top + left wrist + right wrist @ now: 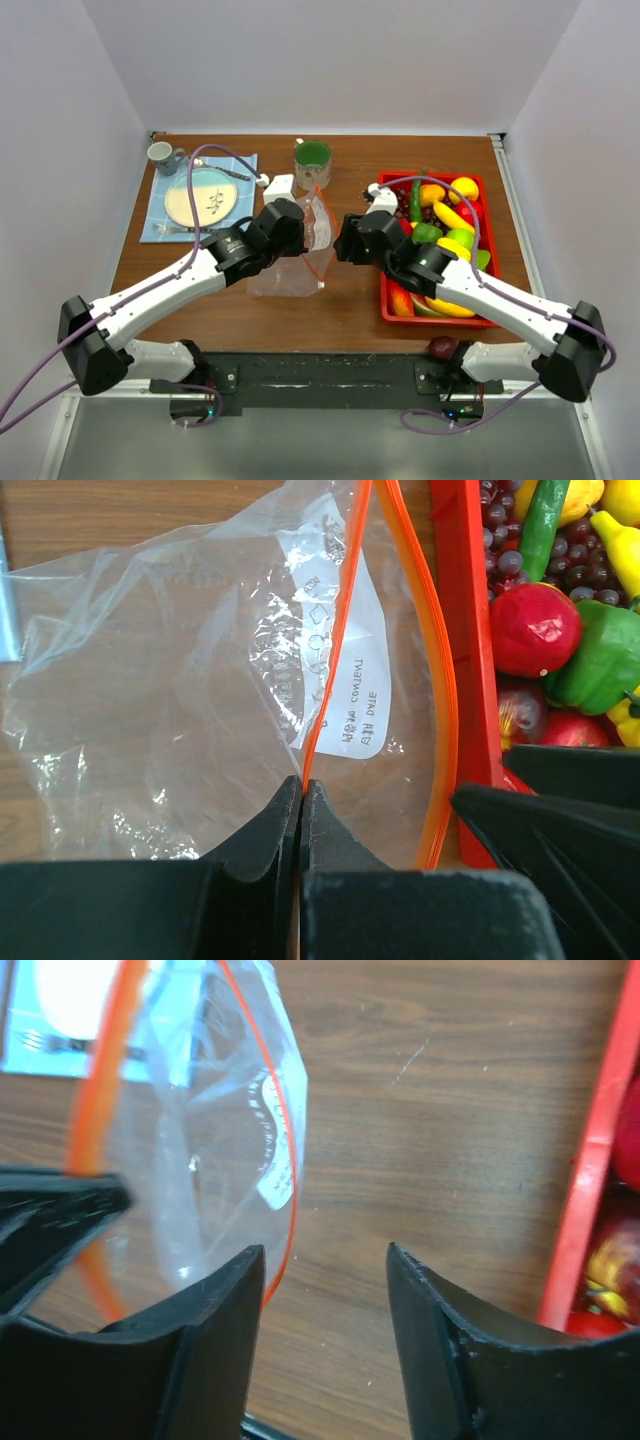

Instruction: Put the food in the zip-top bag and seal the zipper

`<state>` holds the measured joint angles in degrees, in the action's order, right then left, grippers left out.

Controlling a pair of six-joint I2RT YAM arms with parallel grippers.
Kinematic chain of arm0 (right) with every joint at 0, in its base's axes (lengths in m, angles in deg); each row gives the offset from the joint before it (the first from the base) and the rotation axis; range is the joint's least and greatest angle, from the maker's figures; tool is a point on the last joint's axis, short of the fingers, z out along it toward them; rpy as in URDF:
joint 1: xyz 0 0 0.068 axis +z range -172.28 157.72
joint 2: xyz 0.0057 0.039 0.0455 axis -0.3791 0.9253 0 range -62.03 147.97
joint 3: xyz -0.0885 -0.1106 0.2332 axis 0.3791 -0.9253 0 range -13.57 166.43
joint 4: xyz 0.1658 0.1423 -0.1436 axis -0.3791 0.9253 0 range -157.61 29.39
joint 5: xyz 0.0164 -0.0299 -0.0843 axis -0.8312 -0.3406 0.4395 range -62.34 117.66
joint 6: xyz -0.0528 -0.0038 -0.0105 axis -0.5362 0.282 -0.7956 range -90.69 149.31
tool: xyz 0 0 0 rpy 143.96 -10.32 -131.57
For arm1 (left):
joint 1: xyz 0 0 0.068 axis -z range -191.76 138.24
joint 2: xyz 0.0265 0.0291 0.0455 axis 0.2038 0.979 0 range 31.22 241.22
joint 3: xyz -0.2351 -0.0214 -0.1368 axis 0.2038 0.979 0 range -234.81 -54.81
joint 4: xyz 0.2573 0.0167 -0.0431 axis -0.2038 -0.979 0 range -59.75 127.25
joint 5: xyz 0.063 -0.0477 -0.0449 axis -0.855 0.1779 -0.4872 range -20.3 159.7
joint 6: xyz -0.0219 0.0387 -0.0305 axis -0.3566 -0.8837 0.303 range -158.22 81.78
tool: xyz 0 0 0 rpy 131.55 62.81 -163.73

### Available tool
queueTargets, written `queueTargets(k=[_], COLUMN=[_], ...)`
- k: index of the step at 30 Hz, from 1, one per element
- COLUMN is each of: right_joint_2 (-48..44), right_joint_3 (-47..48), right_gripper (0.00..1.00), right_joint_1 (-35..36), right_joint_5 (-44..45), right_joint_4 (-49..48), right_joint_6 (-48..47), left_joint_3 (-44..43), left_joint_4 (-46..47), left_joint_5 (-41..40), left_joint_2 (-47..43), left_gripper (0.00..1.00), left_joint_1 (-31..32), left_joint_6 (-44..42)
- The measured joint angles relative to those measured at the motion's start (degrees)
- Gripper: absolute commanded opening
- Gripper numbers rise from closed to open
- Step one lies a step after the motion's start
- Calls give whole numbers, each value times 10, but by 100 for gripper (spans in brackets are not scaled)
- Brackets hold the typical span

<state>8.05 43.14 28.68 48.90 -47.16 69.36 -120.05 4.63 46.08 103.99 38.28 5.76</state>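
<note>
The zip-top bag (285,275) lies between the arms, its mouth pulled open toward the red tray. My left gripper (300,238) is shut on the near lip of the zipper (335,660); the orange strip runs out from between my closed jaws (301,785). The other lip (447,730) bows away to the right. The bag (150,680) holds only a white label. My right gripper (345,243) is open and empty (323,1250), just right of the bag's mouth (285,1140). The food (445,215) sits piled in the tray, with a red fruit (533,627) nearest.
The red tray (390,300) stands right of the bag; its rim shows in both wrist views (465,630) (590,1160). A green cup (312,158) stands behind the bag. A blue placemat with plate (200,196) and a mug (160,153) are back left. A dark purple round piece (441,347) lies by the right arm's base.
</note>
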Motion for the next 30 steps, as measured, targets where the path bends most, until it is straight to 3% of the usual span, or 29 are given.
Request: queueTargets(k=[7,9,13,17,24,30], right_joint_2=[-69,-81,-99,-108,-142,-146], right_joint_3=[19,29,48,51,28,2], right_gripper=[75,84,95,99,99,99], right_joint_1=[0,0,-1,-18,-168,-270], right_joint_5=[27,48,125,194,215,195], right_joint_4=[56,83,164,255,311,295], right_joint_6=[-4,-4,11,37,29,-5], left_joint_3=[0,0,0,0,0,0], left_joint_4=[24,28,33,35,44,43], left_joint_5=[11,12,17,22,31,38], left_joint_2=[17,19,21,22,24,25], left_gripper=[0,0,0,0,0,0], left_joint_1=[0,0,0,0,0,0], left_joint_6=[0,0,0,0,-2,-8])
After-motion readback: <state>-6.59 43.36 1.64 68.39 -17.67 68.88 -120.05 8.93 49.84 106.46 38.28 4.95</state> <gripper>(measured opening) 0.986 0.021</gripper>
